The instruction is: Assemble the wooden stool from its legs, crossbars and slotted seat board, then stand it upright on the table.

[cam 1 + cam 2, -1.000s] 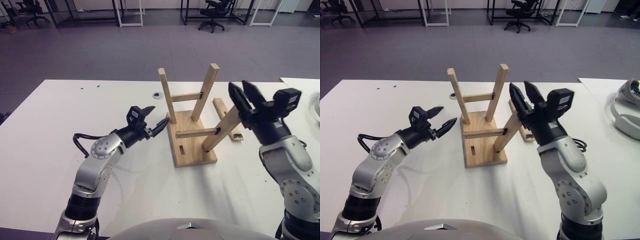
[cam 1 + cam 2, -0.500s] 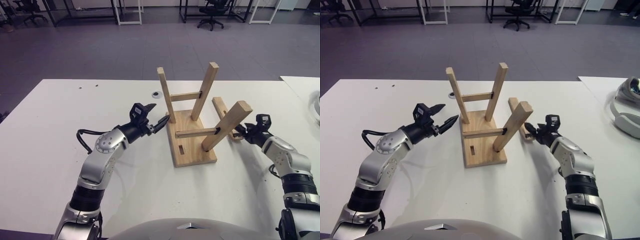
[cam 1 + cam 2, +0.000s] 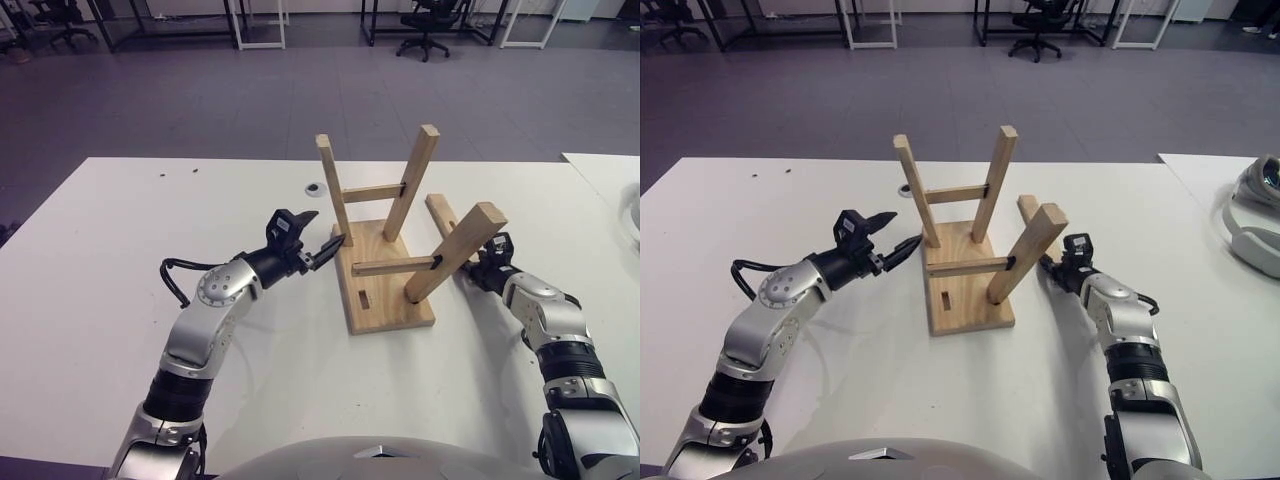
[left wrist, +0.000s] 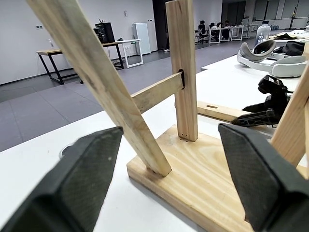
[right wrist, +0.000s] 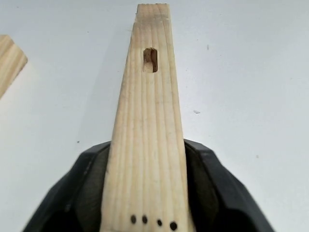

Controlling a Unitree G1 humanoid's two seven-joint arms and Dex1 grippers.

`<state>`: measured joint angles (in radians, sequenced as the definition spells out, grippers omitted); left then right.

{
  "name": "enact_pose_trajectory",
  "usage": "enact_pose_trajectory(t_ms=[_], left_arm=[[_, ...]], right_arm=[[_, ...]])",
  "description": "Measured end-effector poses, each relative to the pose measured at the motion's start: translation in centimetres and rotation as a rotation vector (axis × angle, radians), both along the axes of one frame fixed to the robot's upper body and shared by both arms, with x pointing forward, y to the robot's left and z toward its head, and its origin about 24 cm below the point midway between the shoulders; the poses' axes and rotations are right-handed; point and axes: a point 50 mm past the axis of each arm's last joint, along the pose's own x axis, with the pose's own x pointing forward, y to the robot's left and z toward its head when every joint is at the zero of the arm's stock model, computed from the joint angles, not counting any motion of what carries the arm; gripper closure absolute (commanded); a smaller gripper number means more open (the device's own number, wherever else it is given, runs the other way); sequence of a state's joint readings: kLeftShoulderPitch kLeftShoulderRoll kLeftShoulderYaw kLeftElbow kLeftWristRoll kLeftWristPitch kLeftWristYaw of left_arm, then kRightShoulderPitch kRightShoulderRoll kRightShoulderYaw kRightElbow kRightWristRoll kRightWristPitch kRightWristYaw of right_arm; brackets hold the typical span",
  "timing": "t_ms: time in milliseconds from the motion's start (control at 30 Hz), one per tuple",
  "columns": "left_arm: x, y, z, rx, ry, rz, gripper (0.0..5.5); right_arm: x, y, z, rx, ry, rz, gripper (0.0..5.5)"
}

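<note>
Right wrist view: the right gripper [image 3: 480,268], down from mid-air, now clamps the loose leg [image 5: 147,121] at 3 o'clock of the upturned seat board [image 3: 385,300], so leg 4 seems next. The left gripper [image 3: 328,227], jaws apart, has edged closer at 9 o'clock.

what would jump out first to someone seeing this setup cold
An upside-down, half-built stool dominates the middle: seat board flat on the white table, three legs, two joined by a crossbar, pointing up. On its right, the right tool is closed around a loose leg lying on the table, while the open left tool hovers at the board's left edge.
</note>
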<state>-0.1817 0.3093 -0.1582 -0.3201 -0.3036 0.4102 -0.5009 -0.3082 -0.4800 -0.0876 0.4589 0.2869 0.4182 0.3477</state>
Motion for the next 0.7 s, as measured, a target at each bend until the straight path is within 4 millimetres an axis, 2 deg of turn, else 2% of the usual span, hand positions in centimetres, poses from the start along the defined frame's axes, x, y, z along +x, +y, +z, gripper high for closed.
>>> enact_pose_trajectory(t_ms=[100,133,167,233,267,333,400,467,567,700], left_arm=[[0.7,-0.1,2.0,-0.070,-0.029,-0.004,1.87],[1.3,-0.3,4.1,-0.146,-0.064,-0.023,1.87],[2.1,-0.7,7.2,-0.239,-0.122,-0.053,1.87],[2.6,-1.4,10.7,-0.369,-0.161,-0.124,1.87],[3.0,-1.7,12.2,-0.445,-0.158,-0.163,1.87],[3.9,-2.1,14.9,-0.599,-0.120,-0.233,1.87],[4.9,-2.4,17.6,-0.747,-0.060,-0.307,1.87],[5.0,-3.1,20.8,-0.858,-0.030,-0.426,1.87],[4.5,-3.4,22.3,-0.913,-0.012,-0.511,1.87],[4.4,-2.9,22.5,-0.947,-0.013,-0.513,2.56]], right_arm=[[0.0,-0.8,0.1,0.003,-0.033,-0.056,3.44],[-0.1,-1.8,0.5,-0.002,-0.086,-0.121,3.44],[0.2,-3.0,2.8,-0.030,-0.226,-0.164,3.44],[0.9,-4.1,8.5,-0.079,-0.500,-0.157,3.44],[1.0,-3.5,12.4,-0.081,-0.670,-0.092,3.44],[0.5,-0.5,17.6,-0.078,-0.888,0.103,3.44],[-0.5,3.5,21.6,-0.138,-1.040,0.360,3.44],[-2.1,7.5,24.9,-0.223,-1.162,0.612,3.44],[-2.9,9.6,25.4,-0.238,-1.168,0.746,3.44],[-3.0,10.2,25.2,-0.242,-1.157,0.773,3.44]])
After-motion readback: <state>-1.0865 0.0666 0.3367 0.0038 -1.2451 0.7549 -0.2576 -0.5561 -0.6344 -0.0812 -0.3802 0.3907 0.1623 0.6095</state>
